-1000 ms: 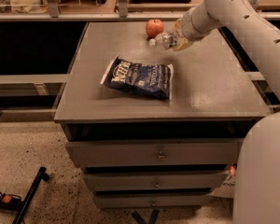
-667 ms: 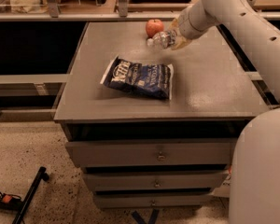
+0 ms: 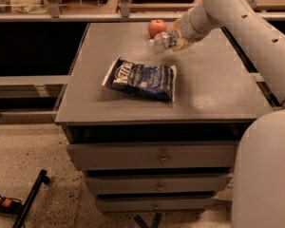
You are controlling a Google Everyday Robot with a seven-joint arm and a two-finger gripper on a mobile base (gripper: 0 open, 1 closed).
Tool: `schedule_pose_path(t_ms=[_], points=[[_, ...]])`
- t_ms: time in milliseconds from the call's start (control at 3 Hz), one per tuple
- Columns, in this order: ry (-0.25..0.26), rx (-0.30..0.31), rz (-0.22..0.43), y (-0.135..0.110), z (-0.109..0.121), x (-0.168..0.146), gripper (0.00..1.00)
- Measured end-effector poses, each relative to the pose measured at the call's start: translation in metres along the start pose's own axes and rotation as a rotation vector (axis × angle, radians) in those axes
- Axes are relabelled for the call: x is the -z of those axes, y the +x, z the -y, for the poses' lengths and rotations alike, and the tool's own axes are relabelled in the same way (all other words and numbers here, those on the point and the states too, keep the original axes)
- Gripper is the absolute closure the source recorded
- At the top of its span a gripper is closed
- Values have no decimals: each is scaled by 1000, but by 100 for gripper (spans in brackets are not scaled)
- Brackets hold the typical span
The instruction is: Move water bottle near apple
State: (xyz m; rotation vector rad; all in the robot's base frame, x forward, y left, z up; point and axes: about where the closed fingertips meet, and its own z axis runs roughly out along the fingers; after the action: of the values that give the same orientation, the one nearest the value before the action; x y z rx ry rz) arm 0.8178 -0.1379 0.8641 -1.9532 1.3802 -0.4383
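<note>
The apple (image 3: 156, 27) is red-orange and sits near the far edge of the grey table (image 3: 209, 89). The water bottle (image 3: 161, 40) is clear with a white cap pointing left; it lies on its side just right of and in front of the apple, close to it. My gripper (image 3: 176, 37) is at the bottle's right end, opening to release it onto the table. The white arm comes in from the upper right. The bottle's label band is mostly hidden by the gripper.
A dark blue chip bag (image 3: 141, 79) lies flat in the middle of the table. The table has drawers (image 3: 161, 156) below. A raised ledge with clutter runs behind the table. A black tool (image 3: 23, 203) lies on the floor at lower left.
The arm has carried the bottle a little to the left, closer to the apple. The apple and chip bag have not moved.
</note>
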Motion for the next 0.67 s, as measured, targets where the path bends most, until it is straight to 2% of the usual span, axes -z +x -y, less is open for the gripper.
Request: schedule_pose_path(t_ms=[333,667], points=[[-4,0,3,-1,-2,-3,12],[-9,1,6,-3,0,-3,0]])
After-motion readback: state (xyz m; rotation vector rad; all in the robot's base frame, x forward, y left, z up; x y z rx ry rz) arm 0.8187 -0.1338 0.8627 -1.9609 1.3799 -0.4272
